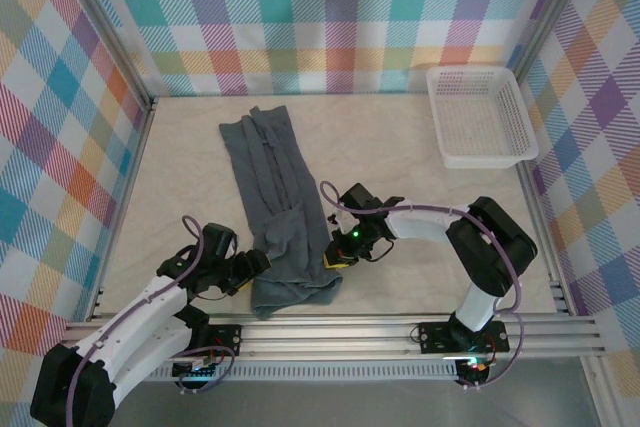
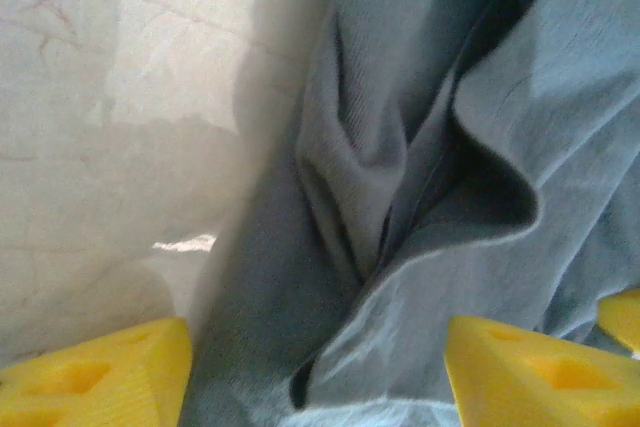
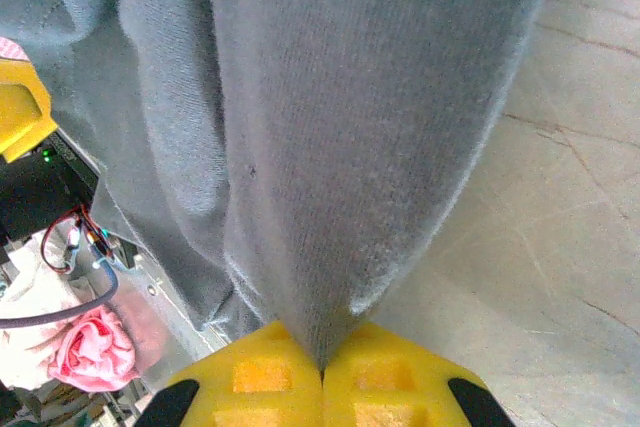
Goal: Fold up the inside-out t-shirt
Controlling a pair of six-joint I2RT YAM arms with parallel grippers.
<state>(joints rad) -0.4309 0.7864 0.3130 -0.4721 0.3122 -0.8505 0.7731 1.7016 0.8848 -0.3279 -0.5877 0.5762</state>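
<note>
The inside-out t-shirt (image 1: 270,197) lies as a long, narrow, dark slate-grey strip, running from the back of the table to near the front edge. My right gripper (image 1: 336,253) is at the strip's right edge near its lower end. In the right wrist view, the right gripper (image 3: 322,365) is shut on a pinched point of the t-shirt (image 3: 350,127). My left gripper (image 1: 258,265) sits at the left edge of the lower end. Seen from the left wrist, the left gripper (image 2: 315,372) is open, with rumpled folds of the t-shirt (image 2: 400,177) between its yellow fingers (image 2: 520,367).
A white mesh basket (image 1: 470,70) stands at the back right corner. The pale table (image 1: 180,197) is bare left of the shirt. An aluminium rail (image 1: 400,325) runs along the near edge. Plaid walls close in the left, back and right sides.
</note>
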